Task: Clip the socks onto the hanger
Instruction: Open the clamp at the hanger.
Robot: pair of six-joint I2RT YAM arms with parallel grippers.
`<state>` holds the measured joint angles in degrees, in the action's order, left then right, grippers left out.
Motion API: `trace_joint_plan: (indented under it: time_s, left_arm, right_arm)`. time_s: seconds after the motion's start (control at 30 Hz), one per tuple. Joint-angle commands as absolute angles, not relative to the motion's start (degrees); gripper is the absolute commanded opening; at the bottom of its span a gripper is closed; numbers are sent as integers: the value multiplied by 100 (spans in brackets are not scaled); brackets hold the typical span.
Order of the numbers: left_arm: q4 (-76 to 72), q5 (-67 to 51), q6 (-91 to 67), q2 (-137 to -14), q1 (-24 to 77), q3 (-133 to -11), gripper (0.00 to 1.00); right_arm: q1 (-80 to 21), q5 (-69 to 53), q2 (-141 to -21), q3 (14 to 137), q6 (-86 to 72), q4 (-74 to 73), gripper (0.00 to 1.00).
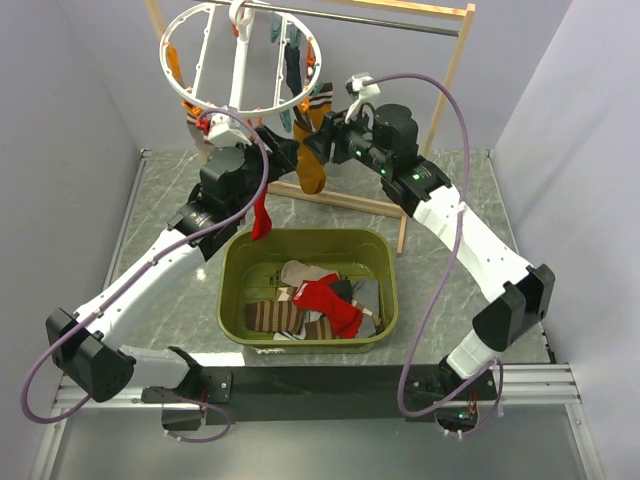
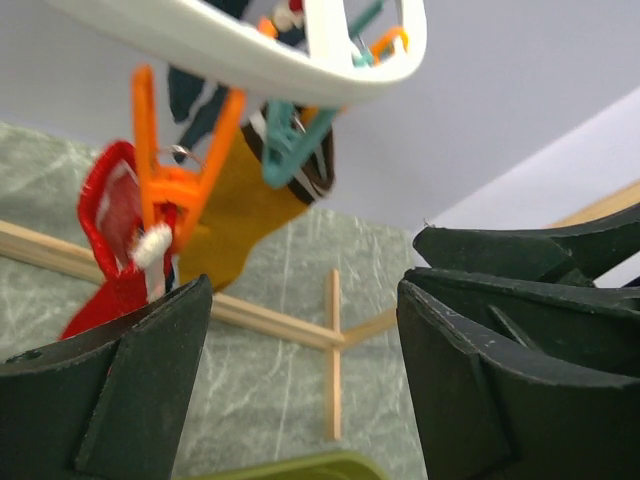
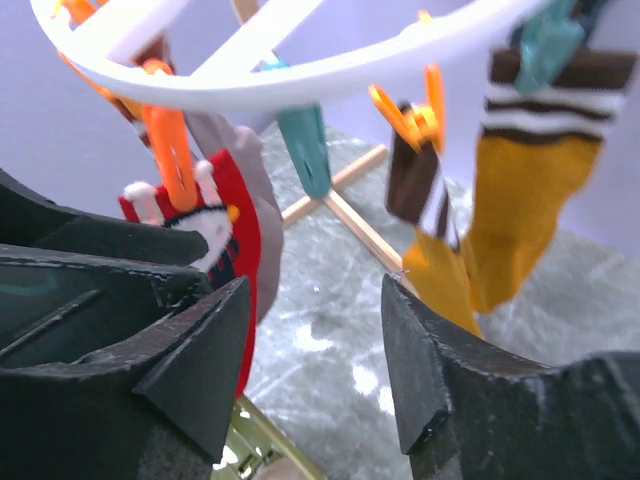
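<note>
Nearest us, loose socks (image 1: pixel 320 300) lie in the olive bin (image 1: pixel 232 280) on the worktop (image 1: pixel 470 175). Beyond it, at twelve o'clock, our left end effector (image 1: pixel 283 152) and right end effector (image 1: pixel 318 148) both gape, the left wide and the right partway, holding nothing, under the hanger (image 1: pixel 172 40). The red sock (image 1: pixel 262 215) dangles from an orange clip (image 2: pixel 160 190); we should check its cuff sits deep in the clip's bite before backing away gently. We read no writing anywhere.
</note>
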<state>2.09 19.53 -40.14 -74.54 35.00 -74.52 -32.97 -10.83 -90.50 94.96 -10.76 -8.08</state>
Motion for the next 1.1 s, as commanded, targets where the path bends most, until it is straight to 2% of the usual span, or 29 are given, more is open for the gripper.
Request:
trace_joint_plan:
  time_s: [0.0, 0.3, 0.9, 0.93, 1.0, 1.03, 1.07]
  left_arm:
    - [-150, 2302, -3841, -7523, 3393, -7620, 80]
    - [-605, 1916, -3525, -7462, 2865, -7322, 79]
    - [-1081, 1240, -3217, -7278, 2619, -7023, 78]
    - [-1081, 1231, -3208, -7243, 2602, -7014, 78]
    - [-1090, 1204, -3199, -7199, 2575, -6996, 78]
    - [-1099, 1178, -3199, -7172, 2540, -6970, 78]
    - [-1125, 1143, -3191, -7146, 2523, -6961, 78]
  right_arm:
    - [-3287, -1475, -9272, 10098, -905, -351, 61]
    - [-3410, -1635, -9764, 10257, -800, -9, 58]
    - [-3858, -396, -10520, 10758, -791, 281, 58]
    - [-3867, -387, -10538, 10758, -826, 333, 57]
    - [-3867, -396, -10608, 10784, -870, 404, 47]
    - [-3867, -413, -10643, 10880, -879, 378, 42]
    - [-3876, -422, -10678, 10942, -888, 334, 32]
